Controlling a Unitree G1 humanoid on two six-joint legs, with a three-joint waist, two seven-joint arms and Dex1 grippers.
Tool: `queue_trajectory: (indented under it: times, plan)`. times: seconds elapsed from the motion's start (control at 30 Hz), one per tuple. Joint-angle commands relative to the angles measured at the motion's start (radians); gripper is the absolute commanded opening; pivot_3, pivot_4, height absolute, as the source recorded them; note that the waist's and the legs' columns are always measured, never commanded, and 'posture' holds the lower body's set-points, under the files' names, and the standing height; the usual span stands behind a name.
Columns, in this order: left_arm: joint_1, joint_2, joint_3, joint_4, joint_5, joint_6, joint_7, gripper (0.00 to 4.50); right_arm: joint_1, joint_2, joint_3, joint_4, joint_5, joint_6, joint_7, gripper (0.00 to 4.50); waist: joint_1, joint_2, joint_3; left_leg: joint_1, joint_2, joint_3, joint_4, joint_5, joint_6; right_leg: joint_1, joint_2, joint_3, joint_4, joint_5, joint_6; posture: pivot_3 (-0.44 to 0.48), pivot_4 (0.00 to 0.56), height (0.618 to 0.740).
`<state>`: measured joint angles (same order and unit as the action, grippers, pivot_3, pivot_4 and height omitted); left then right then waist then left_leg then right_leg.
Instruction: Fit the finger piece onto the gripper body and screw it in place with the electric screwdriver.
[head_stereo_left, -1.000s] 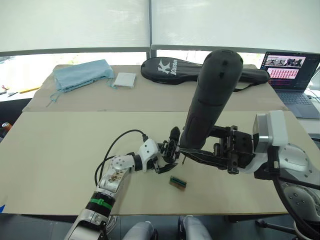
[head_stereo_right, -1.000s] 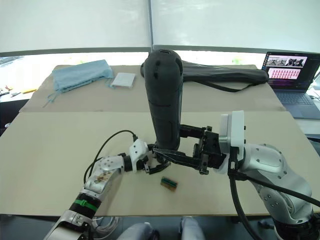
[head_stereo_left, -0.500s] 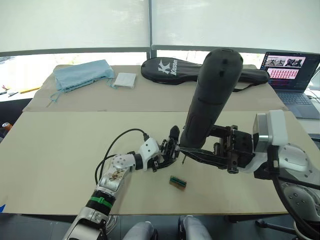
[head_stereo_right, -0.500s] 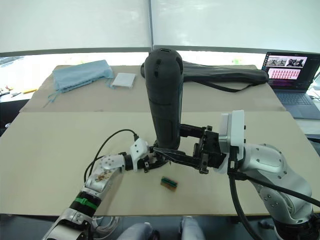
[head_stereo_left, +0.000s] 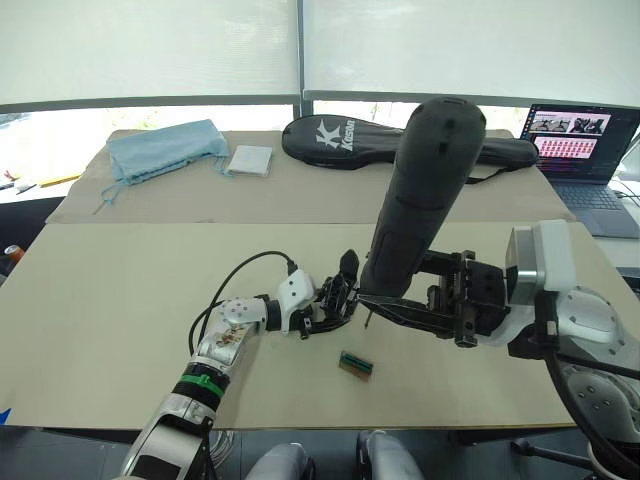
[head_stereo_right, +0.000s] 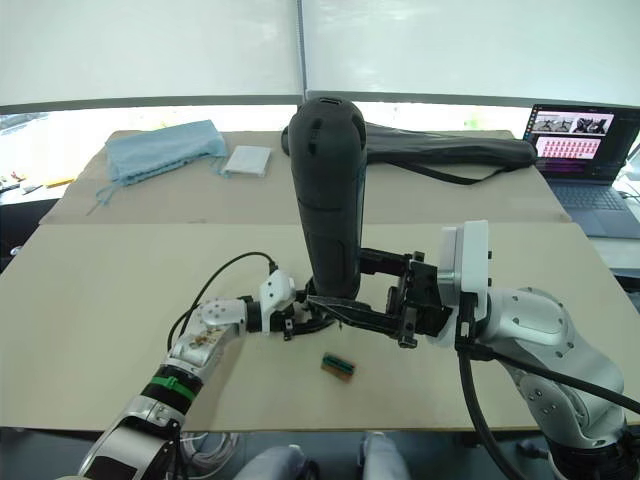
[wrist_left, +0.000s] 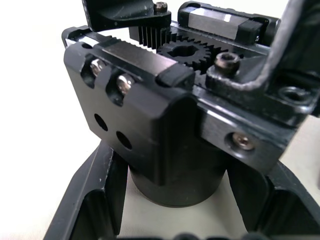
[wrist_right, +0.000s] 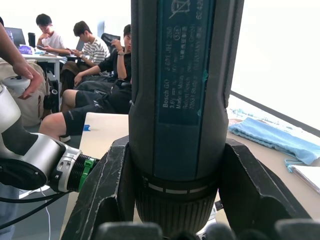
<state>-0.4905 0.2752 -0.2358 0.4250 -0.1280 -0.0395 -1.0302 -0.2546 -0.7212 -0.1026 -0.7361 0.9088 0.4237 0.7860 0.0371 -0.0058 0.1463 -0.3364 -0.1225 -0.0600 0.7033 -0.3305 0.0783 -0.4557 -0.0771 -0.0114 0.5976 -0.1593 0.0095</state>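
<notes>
Visible: thin metal bit tip of the thick matte-black cylinder screwdriver (head_stereo_left: 415, 200), below right gripper (head_stereo_left: 400, 300).
Screwdriver axis: near upright, rounded end up.
Right jaws: clamped on screwdriver.
Left gripper (head_stereo_right: 300, 322): opening around small black gripper body (wrist_left: 165, 130).

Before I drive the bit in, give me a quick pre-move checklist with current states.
1. Left gripper clamped on the gripper body: no, it is opening, though its fingers flank the round base.
2. Right gripper holding the electric screwdriver: ok, upright, slightly tilted.
3. Bit seated in a screw head: no, the tip hangs free.
4. Finger piece fitted on the body: cannot tell.
5. Small green-and-black part away from the work: ok, it lies apart on the table.
</notes>
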Motion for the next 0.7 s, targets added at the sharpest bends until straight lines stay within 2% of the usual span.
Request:
queue_trajectory:
  times: [0.03,0.07,0.1,0.47,0.7]
  plan:
    - [0.023,0.015,0.007,0.021,0.008,0.024,0.011,3.8,-0.015,-0.01,-0.034,-0.031,0.033,0.0,0.003,1.91,0.0,0.0,0.0,0.0,0.0,0.0,0.0,0.0,0.0,0.0,0.0,0.0,0.0,0.0,0.0,0.0,0.15,0.74]
    - [0.03,0.018,0.004,0.016,0.014,0.014,0.012,4.21,-0.013,-0.01,-0.035,-0.031,0.033,0.0,0.004,1.91,-0.001,0.0,0.0,0.0,0.0,0.0,0.0,0.0,0.0,0.0,0.0,0.0,0.0,0.0,0.0,0.0,0.15,0.74]
    - [0.034,0.021,0.002,0.012,0.019,0.006,0.014,4.44,-0.013,-0.011,-0.035,-0.031,0.033,-0.001,0.004,1.91,-0.001,0.0,0.0,0.0,0.0,0.0,0.0,0.0,0.0,0.0,0.0,0.0,0.0,0.0,0.0,0.0,0.15,0.74]
    - [0.134,0.058,0.02,-0.126,-0.004,0.037,0.036,4.44,-0.008,-0.009,-0.033,-0.028,0.033,-0.006,0.01,1.91,-0.026,0.0,0.0,0.0,0.001,0.0,-0.001,0.0,0.0,-0.001,0.001,0.001,0.0,0.0,0.0,0.0,0.15,0.74]
    - [0.132,0.039,-0.002,-0.147,0.005,0.063,0.053,4.44,-0.013,-0.008,-0.03,-0.022,0.03,-0.006,0.016,1.91,-0.023,0.0,0.0,0.0,0.001,0.0,-0.001,0.0,0.0,0.0,0.0,0.0,0.0,0.0,0.0,0.0,0.15,0.74]
